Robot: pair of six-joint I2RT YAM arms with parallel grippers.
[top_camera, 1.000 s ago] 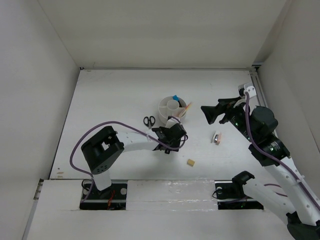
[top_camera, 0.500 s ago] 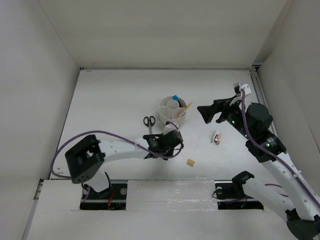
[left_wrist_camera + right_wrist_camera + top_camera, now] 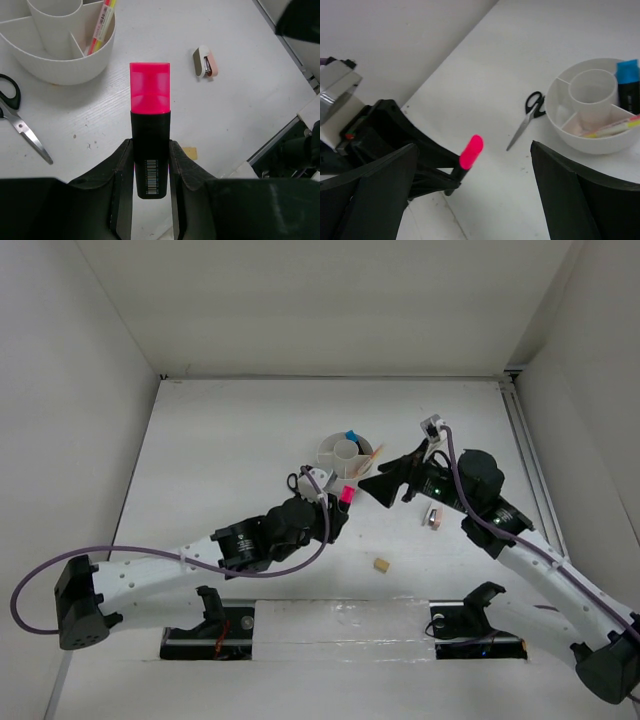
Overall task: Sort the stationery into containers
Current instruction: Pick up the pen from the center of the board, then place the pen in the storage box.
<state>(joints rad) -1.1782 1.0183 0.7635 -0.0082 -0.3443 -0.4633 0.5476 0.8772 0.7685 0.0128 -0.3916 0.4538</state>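
Observation:
My left gripper [image 3: 336,508] is shut on a black highlighter with a pink cap [image 3: 346,495] and holds it off the table, cap pointing away from the wrist [image 3: 150,90]. The round white organiser [image 3: 326,452] stands just beyond it. The organiser holds a blue-capped highlighter [image 3: 351,435] and yellow and red pens [image 3: 373,454]. Black-handled scissors [image 3: 297,483] lie on the table left of the organiser. My right gripper [image 3: 376,486] is open and empty, hovering right of the organiser; in its wrist view the pink cap [image 3: 471,151] shows between its fingers.
A small pink and white stapler lies right of my right gripper. A tan eraser [image 3: 381,565] lies near the front edge. White walls close in the table at the left, back and right.
The left arm has stretched out, its elbow swinging left, and the pink-capped highlighter is raised in its gripper. The right gripper has moved left and down toward the organiser.

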